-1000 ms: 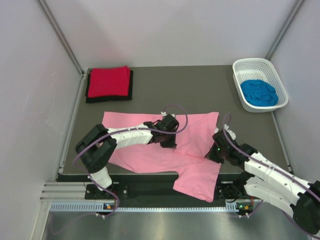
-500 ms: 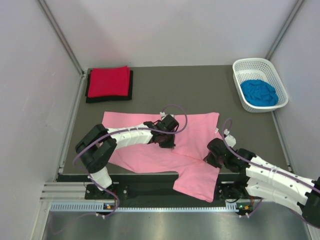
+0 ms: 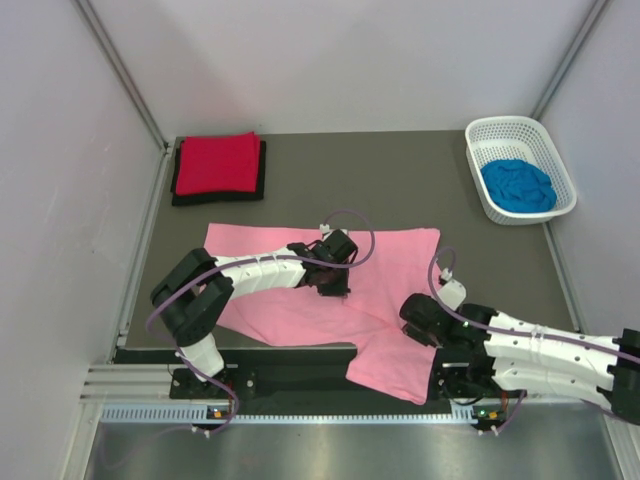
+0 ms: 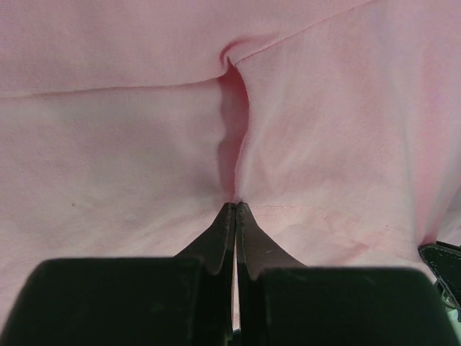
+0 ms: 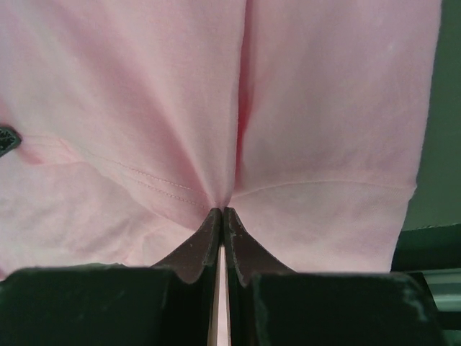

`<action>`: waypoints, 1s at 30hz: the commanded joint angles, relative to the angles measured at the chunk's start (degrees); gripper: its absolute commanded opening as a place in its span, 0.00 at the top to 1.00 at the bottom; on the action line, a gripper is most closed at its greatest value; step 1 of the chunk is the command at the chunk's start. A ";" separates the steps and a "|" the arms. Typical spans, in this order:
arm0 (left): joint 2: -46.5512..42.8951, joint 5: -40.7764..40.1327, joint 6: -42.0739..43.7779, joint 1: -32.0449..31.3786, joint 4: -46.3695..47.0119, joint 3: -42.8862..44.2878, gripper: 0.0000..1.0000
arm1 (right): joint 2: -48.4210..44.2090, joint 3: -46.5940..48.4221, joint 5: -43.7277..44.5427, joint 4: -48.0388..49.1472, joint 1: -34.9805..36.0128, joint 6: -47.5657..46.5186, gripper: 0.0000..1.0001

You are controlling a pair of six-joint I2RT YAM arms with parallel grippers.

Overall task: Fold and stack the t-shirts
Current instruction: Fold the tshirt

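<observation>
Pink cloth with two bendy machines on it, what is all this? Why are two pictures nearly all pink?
Those are two robot arms, each ending in a two-finger pincher called a gripper. The big picture comes from a camera above the table. The two pink close-ups come from small cameras on the wrists. The left gripper and the right gripper are both pinched shut on the pink t-shirt, which lies spread out and hangs partly over the near edge. At the back, a folded red t-shirt sits on a black t-shirt, and a blue t-shirt lies in a white basket.
</observation>
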 commanded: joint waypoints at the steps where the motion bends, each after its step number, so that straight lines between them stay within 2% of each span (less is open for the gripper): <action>1: -1.33 -0.87 0.49 -0.35 -0.56 1.23 1.00 | 1.58 2.81 3.85 -1.55 2.81 4.78 1.00; 12: -1.60 -4.12 0.67 -0.44 -5.74 2.54 1.00 | 1.77 1.94 6.31 -2.08 4.31 7.95 1.00; 14: -1.42 -3.86 1.02 -0.44 -5.92 2.80 1.00 | 1.41 2.29 6.66 -2.08 4.31 7.17 0.94; 15: -1.34 -3.51 1.28 -0.52 -5.93 2.98 1.00 | 1.33 2.72 6.83 -2.26 4.22 6.55 0.87; 19: -2.30 -3.59 1.98 -0.88 -7.59 4.99 0.71 | 0.89 7.64 9.99 -6.55 2.74 1.21 0.72; 20: -3.00 -4.64 2.16 -0.88 -8.20 5.70 0.69 | 0.54 8.52 10.70 -7.35 1.51 -0.38 0.69; 21: -3.27 -5.17 2.42 -0.79 -9.17 6.49 0.68 | -0.25 9.66 10.70 -6.92 -0.15 -3.27 0.63; 22: -3.44 -5.53 3.38 -0.53 -10.74 7.37 0.67 | -0.69 10.19 10.01 -6.48 -5.04 -9.65 0.60; 24: -3.53 -7.10 4.09 0.00 -13.04 10.35 0.65 | -2.44 11.42 4.58 -2.64 -12.00 -17.58 0.57; 25: -3.71 -7.64 5.22 0.87 -13.92 11.32 0.64 | -2.98 11.60 1.77 -0.26 -19.61 -26.59 0.56; 26: -3.88 -7.81 5.76 1.66 -15.06 12.72 0.64 | -3.24 12.04 -3.74 1.59 -23.25 -30.68 0.55; 27: -4.06 -7.38 6.37 2.72 -15.33 13.35 0.64 | -2.46 13.35 -6.32 4.57 -26.94 -34.46 0.53; 28: -4.15 -6.59 7.42 5.68 -15.50 14.22 0.64 | -1.24 14.49 -11.48 5.47 -33.50 -41.63 0.52; 30: -4.06 -5.01 8.48 9.56 -14.98 14.58 0.64 | 5.06 19.39 -16.43 6.35 -39.61 -47.65 0.52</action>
